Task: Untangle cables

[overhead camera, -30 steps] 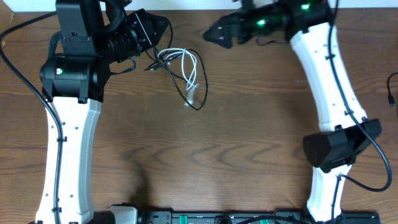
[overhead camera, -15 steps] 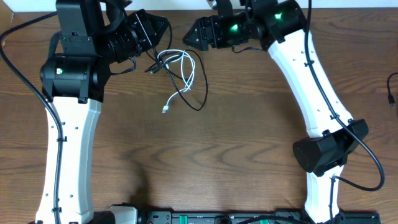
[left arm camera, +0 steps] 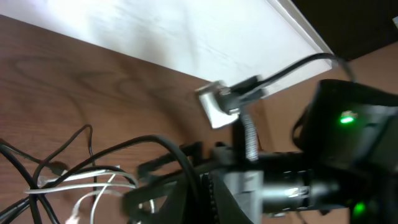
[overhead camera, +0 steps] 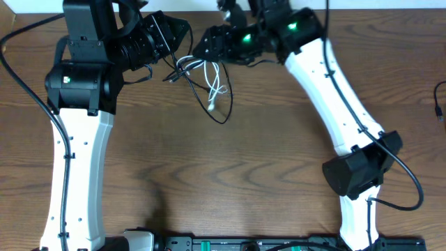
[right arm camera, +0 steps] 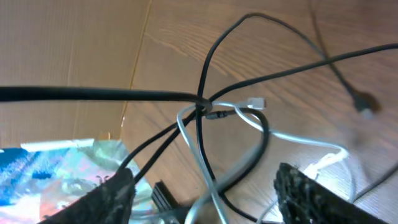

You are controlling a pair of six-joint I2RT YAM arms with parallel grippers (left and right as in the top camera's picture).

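Tangle sits near the far edge of the desk (overhead camera: pixel 230 181), left of middle, right between the two grippers. The white cable (overhead camera: pixel 217 82) is looped over itself, with its plug (overhead camera: pixel 211 107) trailing toward the middle of the desk. The black cable (right arm camera: pixel 265 140) threads through those loops and swings out in a wider bow. Both cross at one tight knot (right arm camera: pixel 202 102). Left gripper (overhead camera: pixel 182 31) is clamped fully closed just beside the bundle. A black strand runs taut out of the knot toward that side, so it probably anchors the black one, but the pinch itself isn't visible. Right gripper (right arm camera: pixel 205 180) hovers over the knot with its jaws apart. Its fingers (right arm camera: pixel 118 196) straddle strands of both colours and nothing is clamped. My read: this is the second-grasp step, picking a strand to pull against the anchor. Next move needs the jaws on white only, just beside the knot, then a pull toward the right edge. If they close where they sit now, they likely catch both cables and cinch the knot tighter.
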